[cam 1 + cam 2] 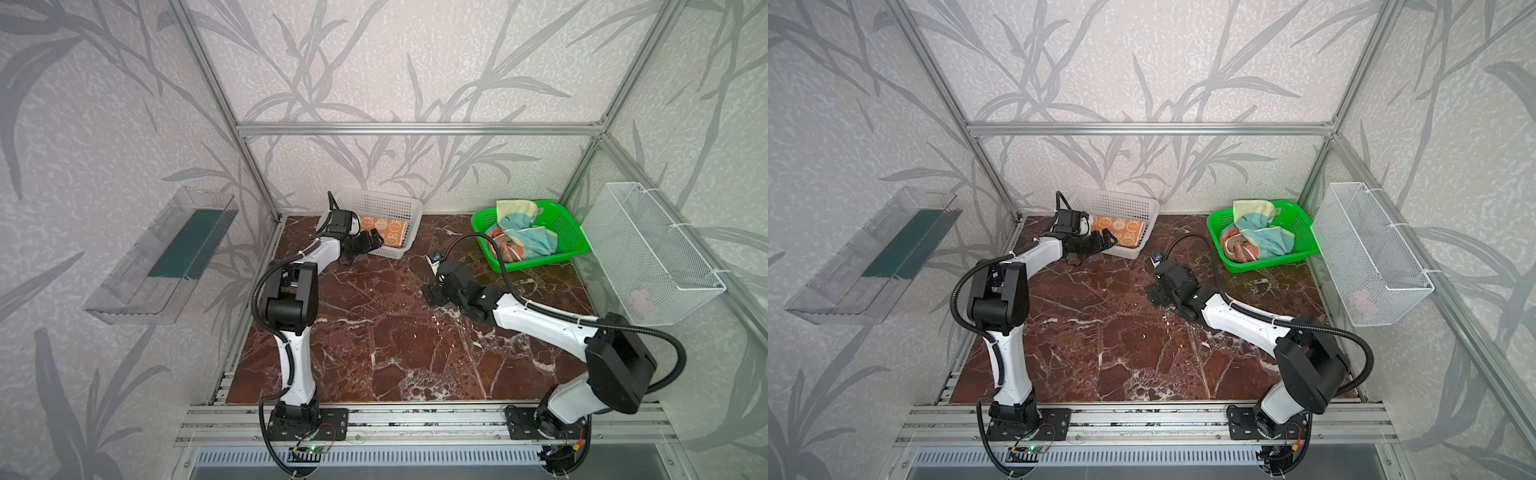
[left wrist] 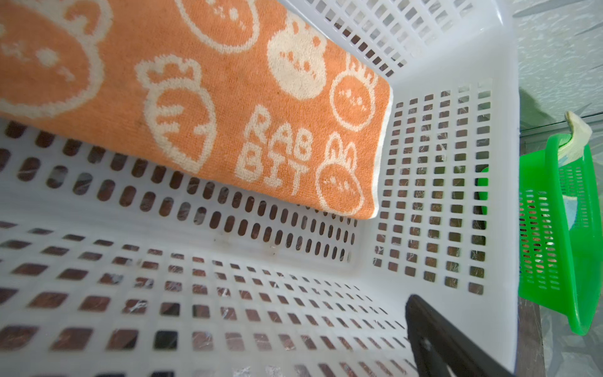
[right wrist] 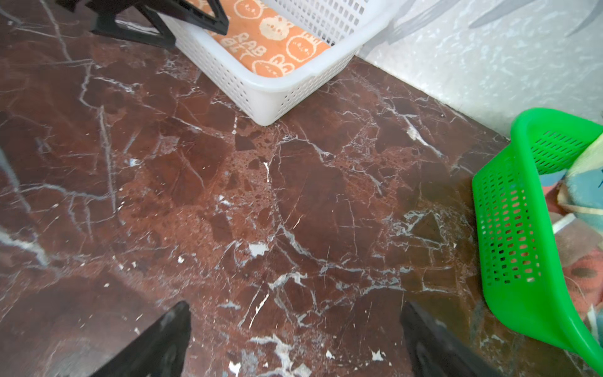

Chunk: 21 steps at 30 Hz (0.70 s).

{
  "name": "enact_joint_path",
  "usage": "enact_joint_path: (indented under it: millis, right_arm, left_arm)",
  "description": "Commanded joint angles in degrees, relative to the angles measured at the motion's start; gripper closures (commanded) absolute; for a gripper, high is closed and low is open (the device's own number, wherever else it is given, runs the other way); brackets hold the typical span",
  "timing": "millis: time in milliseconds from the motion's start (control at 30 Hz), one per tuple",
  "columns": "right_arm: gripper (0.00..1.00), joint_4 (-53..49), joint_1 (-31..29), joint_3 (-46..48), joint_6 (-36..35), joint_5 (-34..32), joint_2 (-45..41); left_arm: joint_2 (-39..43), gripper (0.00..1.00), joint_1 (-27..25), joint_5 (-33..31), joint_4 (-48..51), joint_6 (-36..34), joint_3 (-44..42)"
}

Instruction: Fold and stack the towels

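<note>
Left wrist view: orange terry towel w/ white bunnies and carrots lies folded flat on the floor of the white perforated plastic basket; nothing touches it. Left gripper hangs at that basket's near rim, jaws apart, empty; only one finger shows in its own cam. Right gripper hovers low over the bare red-brown marble tabletop, mid-table, jaws wide apart, empty too. Other two towels sit crumpled in the green plastic basket at far right; pale yellow towel w/ teal figure on top, salmon-pink towel mostly under it.

Step, prob.: towel no. 1 folded and stowed; no. 2 not yet picked. Next move calls for the right gripper to go to the right end of the white basket, leaving the towels in the green basket alone; later, pinch the yellow one by an edge or corner, not the bunched middle, so the pink one isn't dragged along; then spread it flat on the open marble btw the arms; left gripper needs to clear the white basket to help w/ the fold.
</note>
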<state>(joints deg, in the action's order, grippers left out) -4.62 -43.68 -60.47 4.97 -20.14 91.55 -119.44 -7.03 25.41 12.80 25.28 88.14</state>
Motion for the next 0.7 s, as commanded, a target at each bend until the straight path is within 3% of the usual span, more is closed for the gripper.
enact_joint_path:
  millis: [0, 233, 667]
  right_arm:
    - [0.01, -1.76, 1.67, -5.63, 1.98, -4.43, 5.29]
    - [0.01, -1.76, 5.49, -16.96, 3.11, -5.04, 17.7]
    - [0.01, -6.95, 11.18, -43.12, 0.4, -5.05, 38.87]
  left_arm:
    - [4.78, 0.01, -0.53, 0.91, -5.27, -5.94, -2.11]
    - [16.39, 0.01, -0.91, 1.31, -5.05, -10.0, -11.95]
    - [32.57, 0.01, -2.7, 0.37, -9.75, -10.14, -26.4]
